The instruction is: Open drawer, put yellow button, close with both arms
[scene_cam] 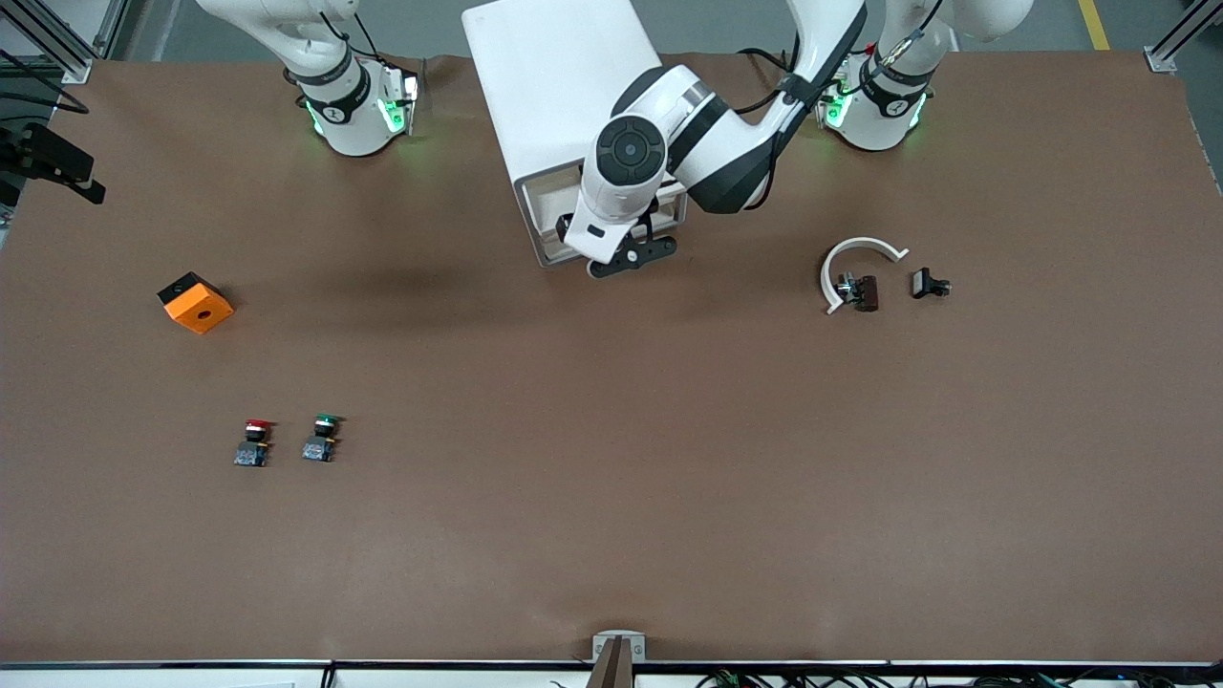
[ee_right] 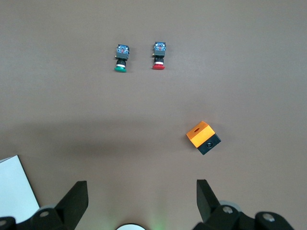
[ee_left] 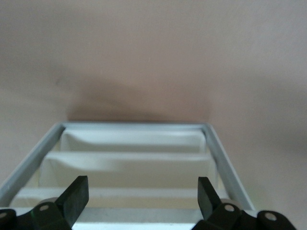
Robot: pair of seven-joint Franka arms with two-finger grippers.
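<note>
Front view first: the white cabinet [scene_cam: 554,96] sits at the robots' edge of the table, between the two bases, and the left arm is folded down so the left gripper [scene_cam: 632,256] hangs right at the cabinet's front, which makes sense if it's working the drawer [scene_cam: 549,212] there. Can't find a yellow button anywhere on the table, only the red-capped button [scene_cam: 253,442] and the green-capped button [scene_cam: 321,438] side by side toward the right arm's end, plus an orange block [scene_cam: 196,302] farther from the camera than those two; my guess is the yellow one is already inside or hidden under the arm, can't tell. Left wrist view: fingers [ee_left: 76,194] spread wide with nothing between them, looking down the stepped cream drawer fronts, so it's lined up on the cabinet face. Right wrist view: the right gripper [ee_right: 142,200] is also wide open and empty, parked high over the table near its base, waiting.
</note>
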